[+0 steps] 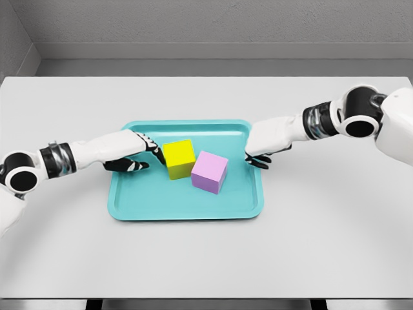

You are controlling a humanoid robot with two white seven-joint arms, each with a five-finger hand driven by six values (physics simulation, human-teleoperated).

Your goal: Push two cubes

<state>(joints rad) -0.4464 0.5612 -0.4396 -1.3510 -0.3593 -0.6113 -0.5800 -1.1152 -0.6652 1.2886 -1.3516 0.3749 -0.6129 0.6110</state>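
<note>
Smooth yellow cube point(179, 158) and matte pink cube point(210, 172) sitting touching in the teal tray point(187, 210). Left hand point(139, 154), fingers spread, touching yellow cube; right hand point(259, 155), fingers loosely curled, hovering over the tray's right rim.

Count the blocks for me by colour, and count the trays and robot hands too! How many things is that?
Yellow cube: 1
Pink cube: 1
Teal tray: 1
Robot hands: 2, the left hand beside the yellow cube, the right hand at the tray's right edge
Total: 5
</note>
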